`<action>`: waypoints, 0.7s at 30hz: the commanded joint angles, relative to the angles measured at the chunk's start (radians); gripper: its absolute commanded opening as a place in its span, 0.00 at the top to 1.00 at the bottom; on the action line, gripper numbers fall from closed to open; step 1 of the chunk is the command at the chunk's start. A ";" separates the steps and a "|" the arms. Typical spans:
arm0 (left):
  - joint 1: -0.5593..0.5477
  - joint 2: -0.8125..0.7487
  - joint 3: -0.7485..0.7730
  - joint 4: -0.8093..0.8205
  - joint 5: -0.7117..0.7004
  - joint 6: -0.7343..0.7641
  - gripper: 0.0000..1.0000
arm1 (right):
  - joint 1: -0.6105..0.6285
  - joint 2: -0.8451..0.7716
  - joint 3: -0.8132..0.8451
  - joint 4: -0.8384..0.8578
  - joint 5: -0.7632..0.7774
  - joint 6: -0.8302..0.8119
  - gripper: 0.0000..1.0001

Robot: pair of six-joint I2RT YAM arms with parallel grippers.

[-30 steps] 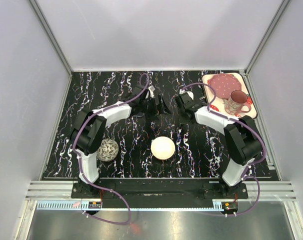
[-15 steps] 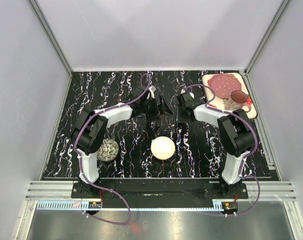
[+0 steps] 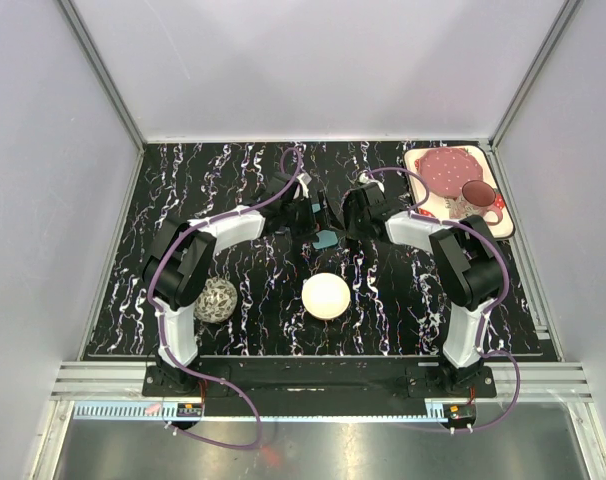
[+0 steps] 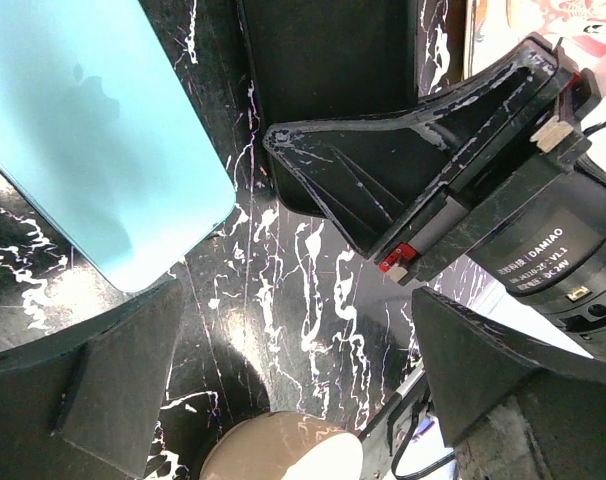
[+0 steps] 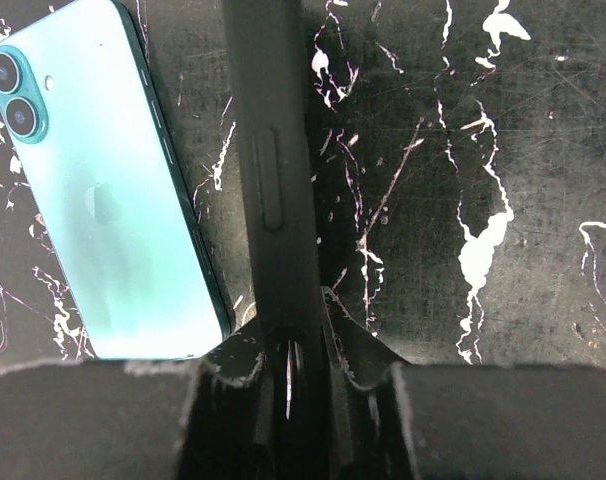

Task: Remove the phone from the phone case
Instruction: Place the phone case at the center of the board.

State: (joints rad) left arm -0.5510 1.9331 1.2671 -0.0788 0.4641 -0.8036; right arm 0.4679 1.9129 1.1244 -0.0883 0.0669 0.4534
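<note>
Teal and bare, one phone (image 5: 103, 200) lies back-up mid-table, on the far side of one white ball (image 3: 326, 296). Just beside it is one black case (image 5: 273, 170), pinched edge-on by the right gripper (image 5: 288, 370). The left gripper (image 4: 298, 310) hovers spread wide, empty.

We find the phone (image 5: 103, 190) fully out of its case, lying flat and back-up on the table (image 5: 463, 150). It is teal, with two camera lenses at one corner. The phone case (image 5: 273, 170) is black and empty. It stands on edge just beside the phone, side-button ridge showing, pinched in the right gripper (image 5: 288, 370).
</note>
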 commanded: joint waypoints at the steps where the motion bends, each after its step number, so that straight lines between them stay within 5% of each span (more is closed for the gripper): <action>1: -0.004 -0.006 0.037 -0.004 -0.033 0.030 0.01 | -0.001 0.034 -0.063 -0.143 -0.042 0.010 0.81; 10: 0.031 -0.077 0.077 -0.147 -0.160 0.116 0.01 | -0.199 -0.141 -0.126 -0.099 -0.312 -0.007 0.85; 12: 0.036 -0.086 0.128 -0.254 -0.267 0.167 0.01 | -0.235 -0.147 -0.106 -0.126 -0.335 -0.019 0.65; 13: 0.036 -0.086 0.149 -0.303 -0.324 0.185 0.01 | -0.238 -0.144 -0.091 -0.149 -0.323 -0.039 0.40; 16: 0.034 -0.083 0.183 -0.427 -0.546 0.240 0.01 | -0.239 -0.161 -0.061 -0.209 -0.250 -0.048 0.12; 21: 0.037 -0.072 0.199 -0.503 -0.746 0.300 0.01 | -0.241 -0.251 -0.074 -0.235 -0.153 -0.024 0.01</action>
State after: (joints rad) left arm -0.5175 1.8931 1.4254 -0.4713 -0.0441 -0.5880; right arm 0.2195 1.7569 1.0389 -0.2600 -0.1699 0.4294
